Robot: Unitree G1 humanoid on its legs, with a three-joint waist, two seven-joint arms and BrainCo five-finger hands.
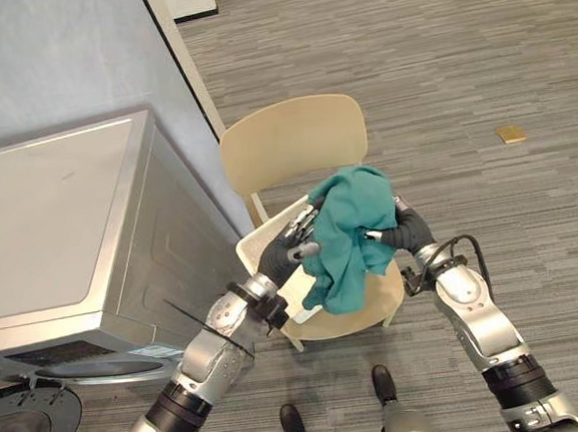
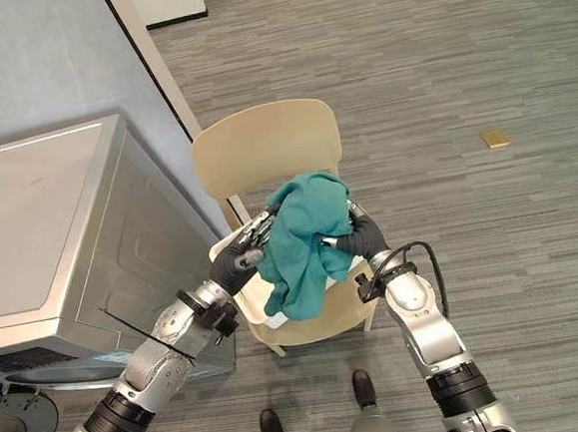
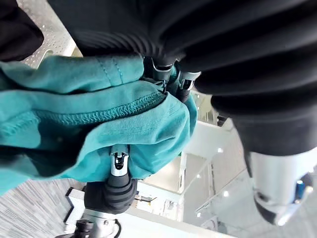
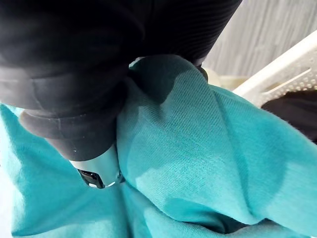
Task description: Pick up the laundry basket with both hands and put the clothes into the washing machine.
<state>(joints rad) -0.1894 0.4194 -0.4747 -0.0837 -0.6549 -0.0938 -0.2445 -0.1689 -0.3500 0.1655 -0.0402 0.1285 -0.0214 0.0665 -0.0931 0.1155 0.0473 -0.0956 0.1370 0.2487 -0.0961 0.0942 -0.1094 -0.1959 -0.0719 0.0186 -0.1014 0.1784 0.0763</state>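
the laundry basket (image 1: 261, 236) is at the seat of the chair (image 1: 293, 141), between both hands. i cannot tell whether it rests on the seat or is just lifted. a teal garment (image 1: 350, 226) is heaped over its rim, and a tail of it hangs down toward the chair's front edge. the left hand (image 1: 284, 254) is on the basket's side at the chair's left, its fingers (image 1: 306, 225) spread open against the edge of the cloth. the right hand (image 1: 406, 231) is on the opposite side, at the chair's right, holding the garment. i cannot tell how it grips. the washing machine (image 1: 59, 224) stands just left of the chair, and its round door (image 1: 20, 427) lies open, nearer the robot than the chair is.

the step in hand looks like handling the garment above the basket. to do it well, the right hand should stay closed, since it holds the garment. the garment should clear the chair's seat before it swings left, or the hanging tail may snag on the seat's edge. cloth caught under a hand probably makes that hold slippery, so a firm squeeze from both sides matters. a turn of the whole body seems safer than a reach with one arm.
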